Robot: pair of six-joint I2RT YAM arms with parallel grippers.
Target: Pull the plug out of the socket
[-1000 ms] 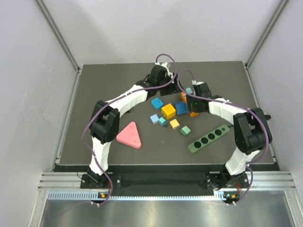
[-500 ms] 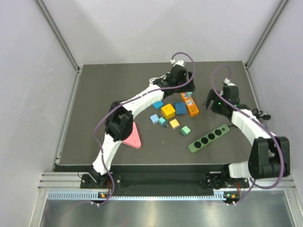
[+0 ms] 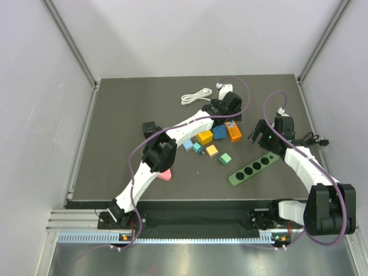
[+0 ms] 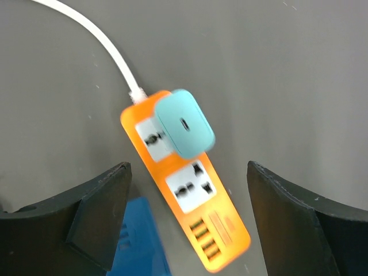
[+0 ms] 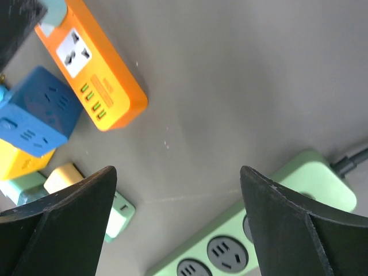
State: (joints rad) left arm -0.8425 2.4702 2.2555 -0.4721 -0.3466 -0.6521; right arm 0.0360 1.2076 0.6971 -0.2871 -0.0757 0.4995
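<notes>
Plug: a teal plug (image 4: 184, 123) sits on the end outlet of the orange socket strip (image 4: 190, 201), at the end where the cord enters. The left wrist view is slightly blurred, so it seems fully seated, but I cannot be sure.
Orange socket strip: lies flat on the dark worktop (image 3: 126, 115), right of centre. One free outlet and a row of small ports show on the face beyond the plug.
White cord: the white cord (image 4: 98, 40) leaves the plug end of the strip. A white coil lies farther back on the worktop in the top view.
Left hand: the left hand (image 4: 188, 172) hangs over the strip with its jaws spread wide. Its black fingers (image 4: 92, 213) stand on either side of the strip, touching neither strip nor plug.
Right hand: the right hand (image 5: 175, 172) is also spread wide and holds nothing. It hangs over bare worktop between the orange strip and the green socket strip (image 5: 253, 230).
Neighbours: a blue cube socket (image 5: 37, 118) lies just beside the orange strip's long side, with a yellow cube (image 3: 205, 137) next to it.
Green socket strip: lies at a slant, near the right arm and apart from the orange strip.
Pink triangle: the pink triangle (image 3: 165, 174) is partly hidden under the left arm.
</notes>
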